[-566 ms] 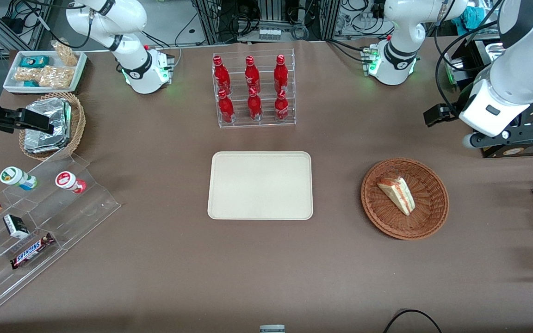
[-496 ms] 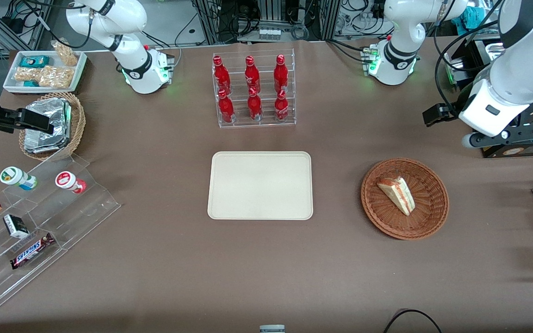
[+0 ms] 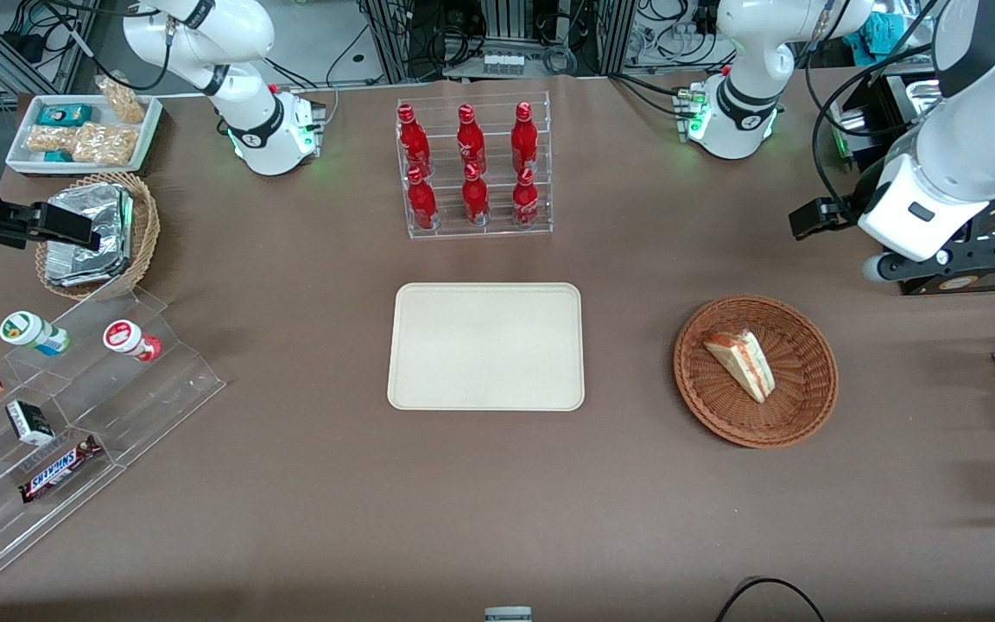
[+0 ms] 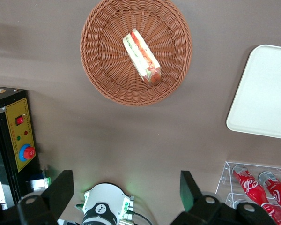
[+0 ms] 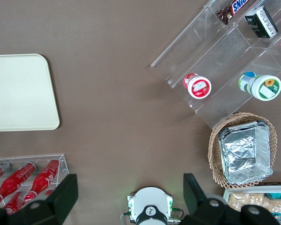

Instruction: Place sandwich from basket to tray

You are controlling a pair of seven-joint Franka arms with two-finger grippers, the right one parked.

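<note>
Left pincer (image 4: pixel 124 197) fingers spread, holding nothing, raised above the brown tabletop (image 3: pixel 497 501), farther from the front camera than the reddish-brown round wicker basket (image 3: pixel 808 406). Small triangular white-bread sandwich (image 3: pixel 744 363) lies in that basket. Cream rectangular tray (image 3: pixel 486 345) sits well apart.

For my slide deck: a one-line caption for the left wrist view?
Open gripper high above sandwich in basket; tray bare.
</note>
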